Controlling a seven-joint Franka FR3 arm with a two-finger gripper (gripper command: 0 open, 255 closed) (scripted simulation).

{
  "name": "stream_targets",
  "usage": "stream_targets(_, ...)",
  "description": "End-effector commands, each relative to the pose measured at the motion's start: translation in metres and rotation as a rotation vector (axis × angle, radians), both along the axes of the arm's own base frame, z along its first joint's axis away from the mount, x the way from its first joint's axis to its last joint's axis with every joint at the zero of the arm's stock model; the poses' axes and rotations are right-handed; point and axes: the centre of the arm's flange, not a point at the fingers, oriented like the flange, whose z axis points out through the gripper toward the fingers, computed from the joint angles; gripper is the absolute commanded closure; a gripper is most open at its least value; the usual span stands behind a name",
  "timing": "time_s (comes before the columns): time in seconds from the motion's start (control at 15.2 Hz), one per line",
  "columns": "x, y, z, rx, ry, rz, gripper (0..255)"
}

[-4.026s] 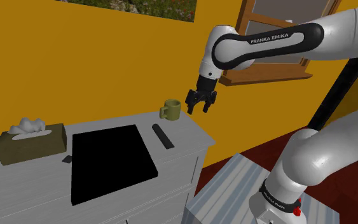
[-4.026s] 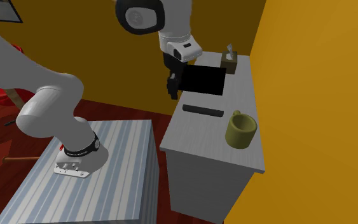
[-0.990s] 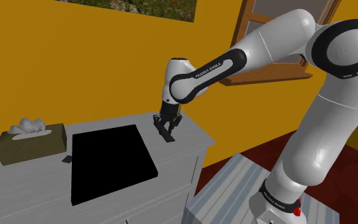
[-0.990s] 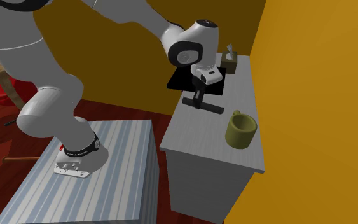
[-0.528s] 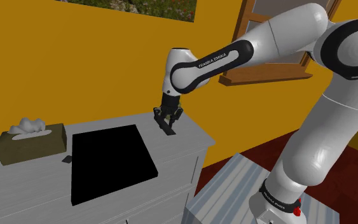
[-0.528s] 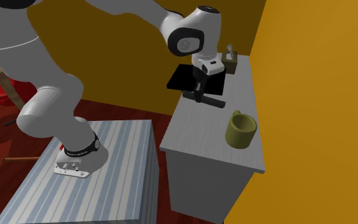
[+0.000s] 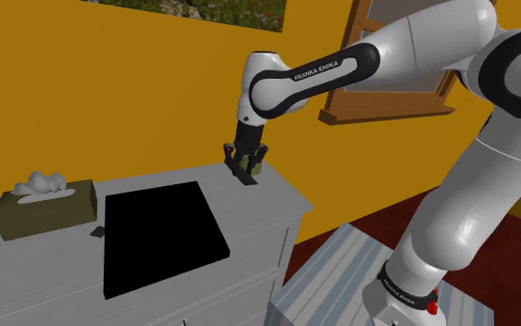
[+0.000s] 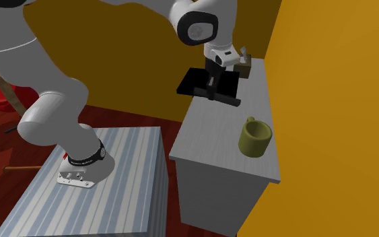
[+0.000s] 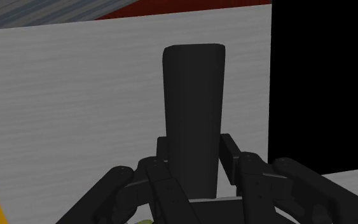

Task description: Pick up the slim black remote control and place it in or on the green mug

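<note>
My gripper (image 7: 246, 164) is shut on the slim black remote (image 7: 241, 173) and holds it roughly level, a little above the white dresser top (image 7: 279, 200). In the second exterior view the remote (image 8: 217, 99) hangs crosswise under the gripper (image 8: 212, 86), near the black slab's edge. The olive-green mug (image 8: 254, 138) stands upright on the dresser's near end, apart from the remote. From the shoulder view the hand covers most of the mug. In the wrist view the remote (image 9: 193, 114) sticks out ahead, clasped between both fingers (image 9: 229, 147).
A flat black slab (image 7: 161, 233) lies on the middle of the dresser. An olive tissue box (image 7: 43, 206) stands at its far end. The striped stand (image 8: 93, 195) sits beside the dresser. An orange wall (image 8: 336, 101) runs along the dresser's back.
The gripper has risen off the dresser top with the remote clasped in it. Its fingers have gone from open to shut.
</note>
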Motion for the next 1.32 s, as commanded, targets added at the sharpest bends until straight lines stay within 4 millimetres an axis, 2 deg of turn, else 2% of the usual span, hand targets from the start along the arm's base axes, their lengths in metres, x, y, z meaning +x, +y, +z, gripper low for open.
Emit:
stream_targets(0.0,0.000,-0.001,0.011,0.000,0.000,0.000,255)
stream_targets(0.59,0.000,-0.001,0.058,0.000,0.000,0.000,255)
stream_targets(1.25,0.079,-0.107,0.051,0.000,0.000,0.000,255)
